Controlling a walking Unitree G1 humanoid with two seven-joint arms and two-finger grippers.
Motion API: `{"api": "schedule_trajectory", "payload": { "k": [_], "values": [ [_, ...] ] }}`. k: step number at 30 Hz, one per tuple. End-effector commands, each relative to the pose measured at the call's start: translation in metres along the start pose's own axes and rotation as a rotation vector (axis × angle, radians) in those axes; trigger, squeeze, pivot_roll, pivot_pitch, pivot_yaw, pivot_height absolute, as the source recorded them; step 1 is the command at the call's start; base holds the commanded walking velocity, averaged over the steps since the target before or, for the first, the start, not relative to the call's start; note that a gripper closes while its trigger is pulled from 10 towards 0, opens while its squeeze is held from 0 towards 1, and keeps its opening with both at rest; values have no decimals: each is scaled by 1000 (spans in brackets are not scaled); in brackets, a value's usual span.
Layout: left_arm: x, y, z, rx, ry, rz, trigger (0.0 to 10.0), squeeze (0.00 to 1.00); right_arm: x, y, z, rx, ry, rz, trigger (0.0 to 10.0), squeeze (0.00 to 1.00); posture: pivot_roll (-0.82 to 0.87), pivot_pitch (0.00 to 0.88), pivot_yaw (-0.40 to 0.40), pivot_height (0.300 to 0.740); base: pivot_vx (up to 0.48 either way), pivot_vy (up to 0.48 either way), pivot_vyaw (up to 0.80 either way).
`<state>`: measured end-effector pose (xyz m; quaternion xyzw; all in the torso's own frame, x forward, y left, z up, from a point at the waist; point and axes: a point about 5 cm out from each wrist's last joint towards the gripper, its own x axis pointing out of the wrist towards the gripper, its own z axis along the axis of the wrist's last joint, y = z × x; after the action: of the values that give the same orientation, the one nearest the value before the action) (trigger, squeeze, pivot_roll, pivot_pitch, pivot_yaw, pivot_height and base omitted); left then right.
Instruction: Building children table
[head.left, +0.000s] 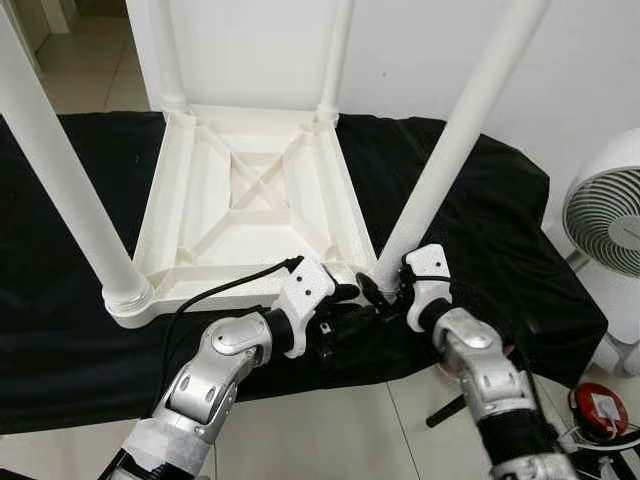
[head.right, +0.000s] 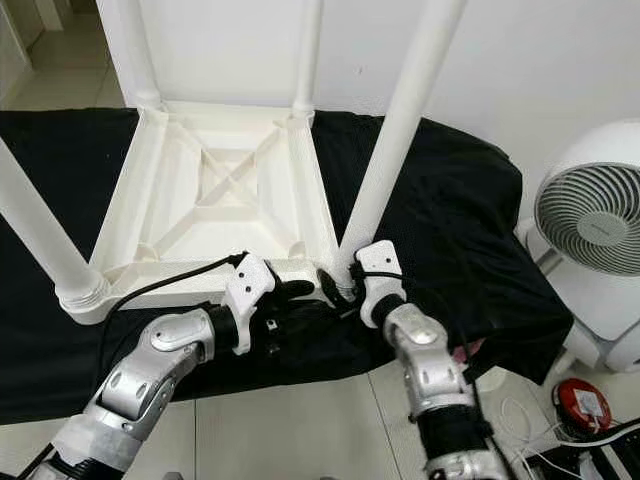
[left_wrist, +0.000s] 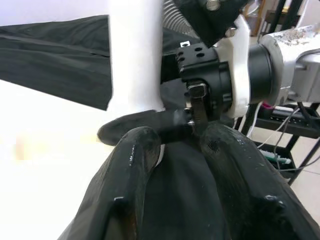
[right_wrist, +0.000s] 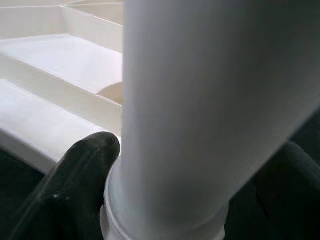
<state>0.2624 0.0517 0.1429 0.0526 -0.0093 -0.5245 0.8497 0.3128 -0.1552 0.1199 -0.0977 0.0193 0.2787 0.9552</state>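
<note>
A white plastic children's table (head.left: 250, 190) lies upside down on a black cloth (head.left: 470, 230), its four legs pointing up. My right gripper (head.left: 387, 287) is shut around the base of the near right leg (head.left: 455, 140), where it meets the corner socket. In the right wrist view the leg (right_wrist: 200, 100) stands between the two black fingers (right_wrist: 75, 175). My left gripper (head.left: 345, 294) sits just left of that corner at the table's front edge, open and holding nothing. Its fingers (left_wrist: 132, 160) almost touch the right gripper's near finger.
The near left leg (head.left: 60, 170) rises at the left, and two far legs stand at the back against a white wall. A white fan (head.left: 610, 230) and a red object (head.left: 600, 408) with cables sit on the floor at the right. Tiled floor lies below the cloth's front edge.
</note>
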Motion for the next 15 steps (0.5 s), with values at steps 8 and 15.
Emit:
{"api": "schedule_trajectory", "payload": {
  "k": [8,15],
  "values": [
    [-6,2,-3,16,33,-20,10000,0,11,-18,14,-38,-78,165,10000,0,-62,0,-62,740,0,0,0],
    [-8,3,-4,24,43,-13,10000,0,16,-21,9,-49,-58,230,0,0,-50,0,-65,740,0,0,0]
  ]
}}
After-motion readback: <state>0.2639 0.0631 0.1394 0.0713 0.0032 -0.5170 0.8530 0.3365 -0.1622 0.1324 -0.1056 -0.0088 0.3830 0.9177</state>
